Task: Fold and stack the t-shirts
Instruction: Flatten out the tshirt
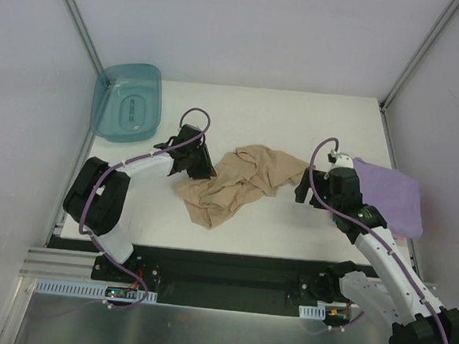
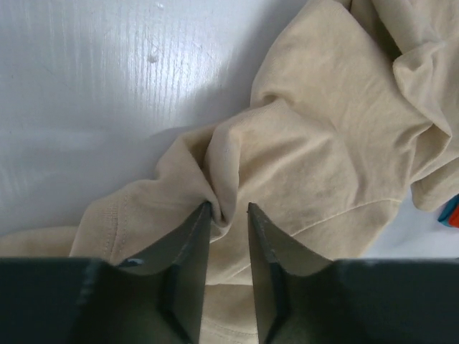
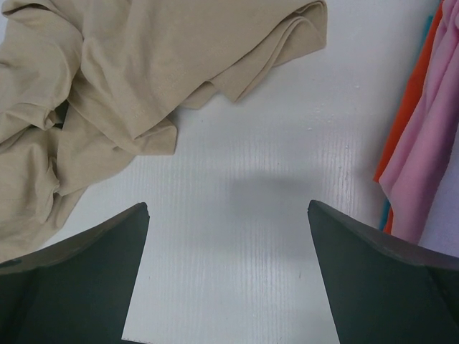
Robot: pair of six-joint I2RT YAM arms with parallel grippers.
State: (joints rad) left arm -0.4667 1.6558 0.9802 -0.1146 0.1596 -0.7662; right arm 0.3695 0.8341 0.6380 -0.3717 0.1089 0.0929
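Observation:
The tan t-shirt [image 1: 240, 184] lies crumpled in the middle of the table. My left gripper [image 1: 201, 168] is at its left edge, and in the left wrist view the gripper [image 2: 229, 208] is nearly closed and is closing on a raised fold of the tan cloth [image 2: 308, 158]. My right gripper [image 1: 301, 194] is open and empty just right of the shirt; in the right wrist view the gripper [image 3: 228, 208] hovers over bare table, with the tan shirt [image 3: 143, 72] at upper left. The folded lavender t-shirt [image 1: 389, 195] lies at the right. Pink cloth [image 3: 430, 136] shows at the right edge.
A teal plastic tub [image 1: 128, 102] stands at the back left corner of the white table [image 1: 281, 113]. An orange cloth edge [image 3: 410, 118] shows beside the pink cloth. Grey walls and frame posts close in the table on three sides.

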